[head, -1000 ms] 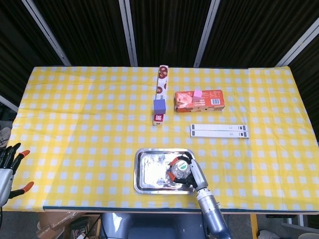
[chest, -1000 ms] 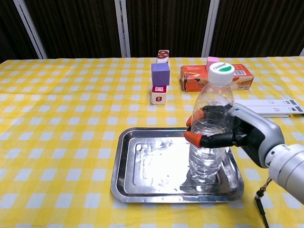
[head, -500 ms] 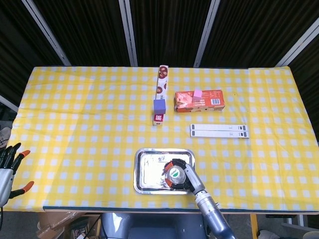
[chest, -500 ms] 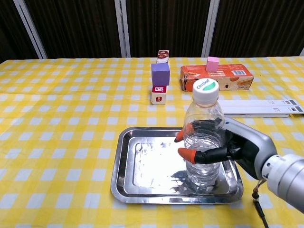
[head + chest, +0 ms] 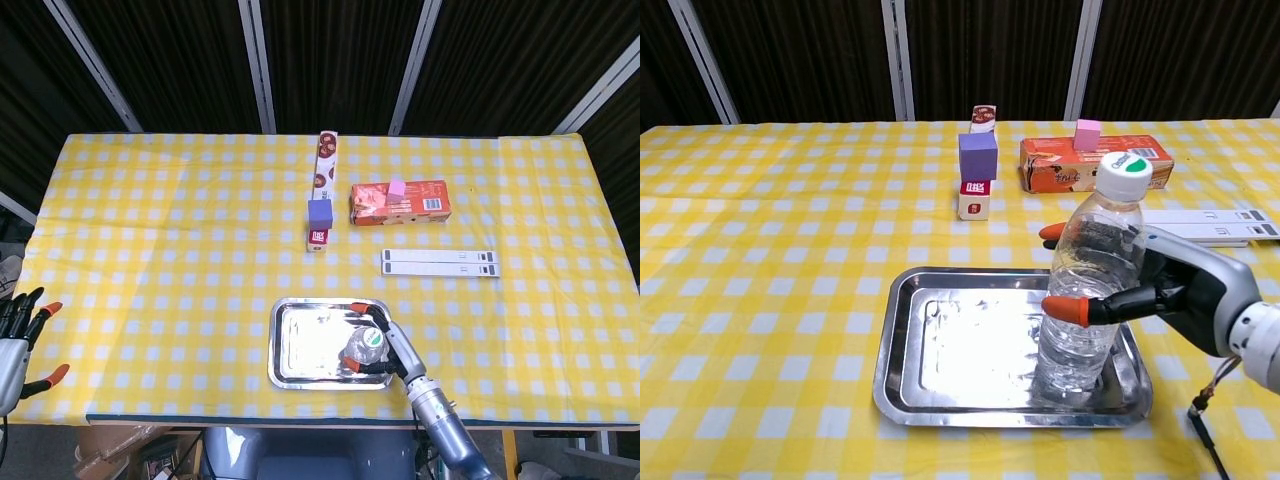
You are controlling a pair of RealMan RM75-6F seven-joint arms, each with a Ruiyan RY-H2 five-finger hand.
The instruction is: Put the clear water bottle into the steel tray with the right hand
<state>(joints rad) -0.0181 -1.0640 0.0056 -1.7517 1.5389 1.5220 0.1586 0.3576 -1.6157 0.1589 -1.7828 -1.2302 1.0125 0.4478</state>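
A: What has changed in the last half second?

B: The clear water bottle (image 5: 1088, 290) now leans to the right, cap tipped toward the orange carton (image 5: 1095, 164); half a second ago it stood nearly upright. Its base rests in the right part of the steel tray (image 5: 910, 360). The right hand (image 5: 1160, 290) has opened: its fingers (image 5: 1072, 309) are now spread beside the bottle rather than wrapped around it, though I cannot tell whether they touch it.

A: And the other hand?

B: The left hand (image 5: 18, 340) hangs off the surface's (image 5: 150, 250) near left edge, fingers apart, holding nothing, as before.

A: Any writing to read?

B: The bottle's green-and-white cap (image 5: 1124, 173) carries lettering too small to make out. The print on the carton and on the small red-and-white box (image 5: 974, 199) under the purple block (image 5: 978, 155) is unreadable too.
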